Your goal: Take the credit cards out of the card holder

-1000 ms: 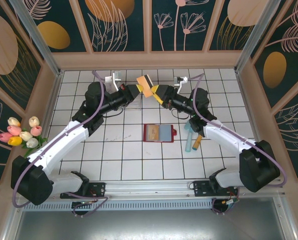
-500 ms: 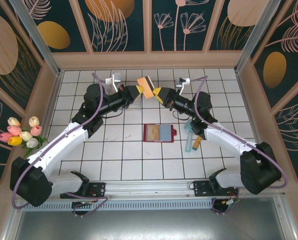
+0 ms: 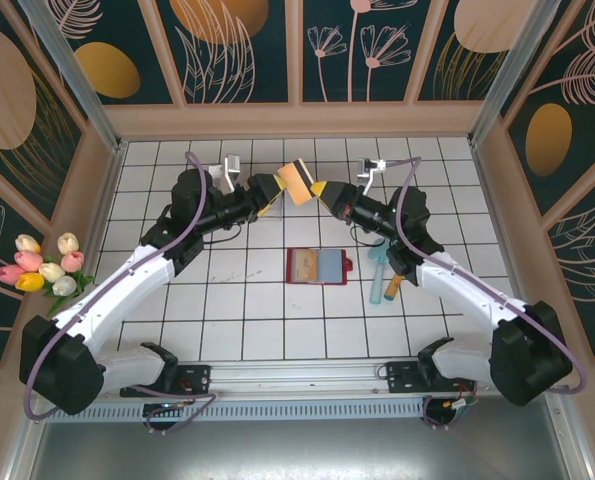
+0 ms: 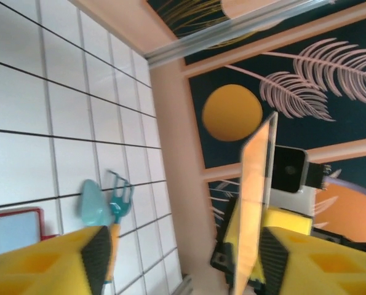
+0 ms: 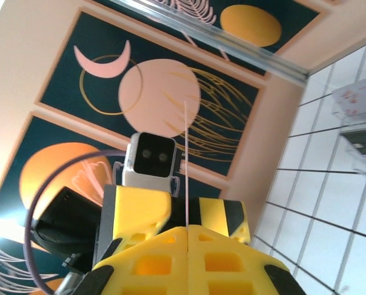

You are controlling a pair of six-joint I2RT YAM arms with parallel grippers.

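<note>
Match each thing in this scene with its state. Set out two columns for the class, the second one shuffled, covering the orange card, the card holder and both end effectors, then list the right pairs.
Column A
1. orange card
2. card holder
3. left end effector
4. right end effector

Column B
a. lying flat, opened like a book
b. shut on the orange card
c. held up in the air
d. jaws standing apart

Pairs: 1-c, 2-a, 3-d, 4-b
</note>
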